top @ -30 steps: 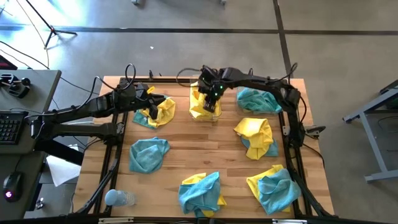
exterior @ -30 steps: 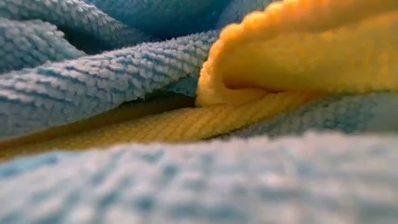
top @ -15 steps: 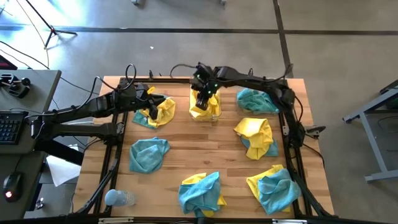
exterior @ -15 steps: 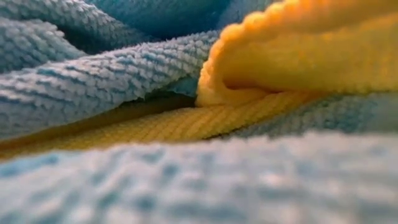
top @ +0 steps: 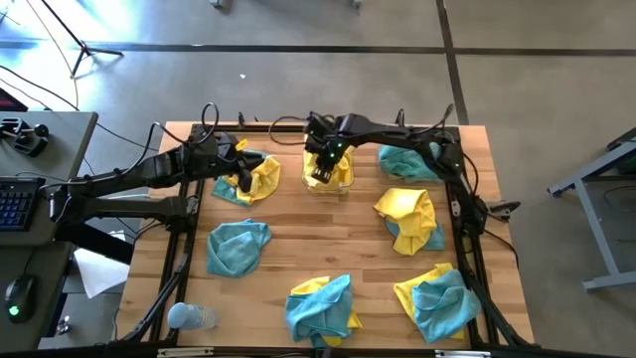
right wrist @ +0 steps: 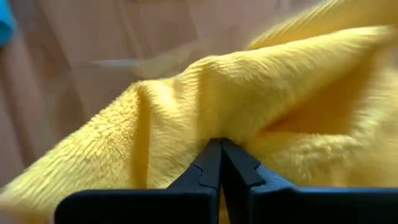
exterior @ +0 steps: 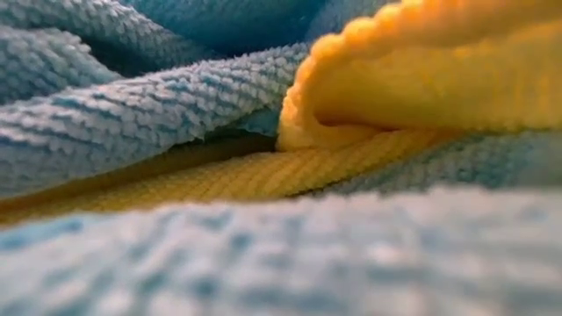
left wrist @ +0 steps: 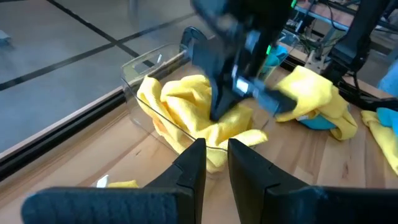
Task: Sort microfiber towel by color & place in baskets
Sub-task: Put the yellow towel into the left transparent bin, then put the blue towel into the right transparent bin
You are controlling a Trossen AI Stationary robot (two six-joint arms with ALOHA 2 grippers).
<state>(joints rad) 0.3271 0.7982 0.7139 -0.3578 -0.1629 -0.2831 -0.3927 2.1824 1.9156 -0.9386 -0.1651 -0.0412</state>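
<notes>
A clear basket [top: 344,185] near the table's far edge holds bunched yellow towels [left wrist: 180,99]. My right gripper [top: 320,171] is above it, shut, fingers pointing down into the yellow cloth [right wrist: 186,106]; the left wrist view shows it blurred [left wrist: 217,115] over the basket rim [left wrist: 140,62]. My left gripper [top: 243,171] hovers over a yellow and teal towel pile [top: 260,179] left of the basket, with a narrow gap between its fingers [left wrist: 216,155] and nothing in it. A second basket does not show plainly. The low view is filled by teal [exterior: 132,105] and yellow [exterior: 421,79] cloth. My right gripper meets a raised fold of the yellow towel [right wrist: 205,118] in the basket with its shut fingertips, coming from above and pointing down. The tips close on each other with no cloth showing between them. The towel lies bunched in the basket.
More towel piles lie about: teal [top: 412,159] at the far right, yellow over teal [top: 409,217] at right, teal [top: 238,247] at left, and mixed piles [top: 320,308] [top: 437,298] near the front edge. A pale blue bottle [top: 189,316] lies at the near left corner.
My right gripper has moved slightly toward the table's left and down, from over the basket's right part onto the yellow towels inside it. The left arm has kept still.
</notes>
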